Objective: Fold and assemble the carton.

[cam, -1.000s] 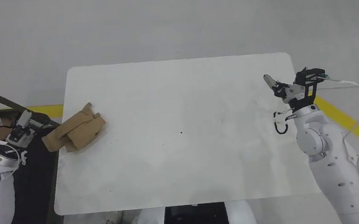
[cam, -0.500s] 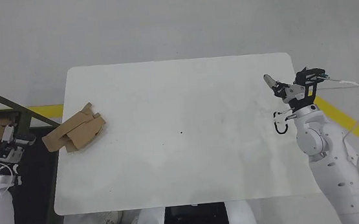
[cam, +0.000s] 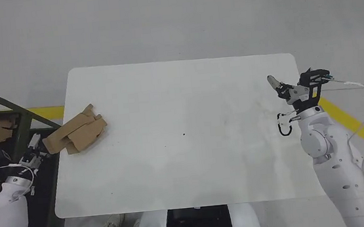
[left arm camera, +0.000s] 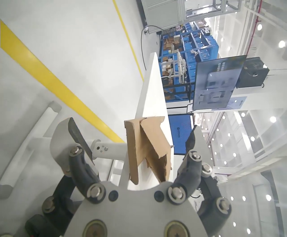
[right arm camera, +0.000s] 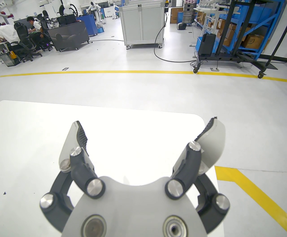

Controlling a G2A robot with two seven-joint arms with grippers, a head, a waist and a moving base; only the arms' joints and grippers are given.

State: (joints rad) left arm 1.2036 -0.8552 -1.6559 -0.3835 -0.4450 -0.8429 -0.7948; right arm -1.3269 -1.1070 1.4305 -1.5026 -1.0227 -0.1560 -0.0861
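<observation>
Swung back toward the carton (cam: 78, 130), my left gripper (cam: 35, 145) waits just beside its end, fingers (left arm camera: 75, 134) spread, carton's long axis pointing between them.

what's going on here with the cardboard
A two-armed robot is working on a carton, which lies crumpled and unassembled at the left edge of the table. The left gripper is open just off that edge, facing the carton without gripping it. The right gripper is open and empty over the table's right side.
</observation>
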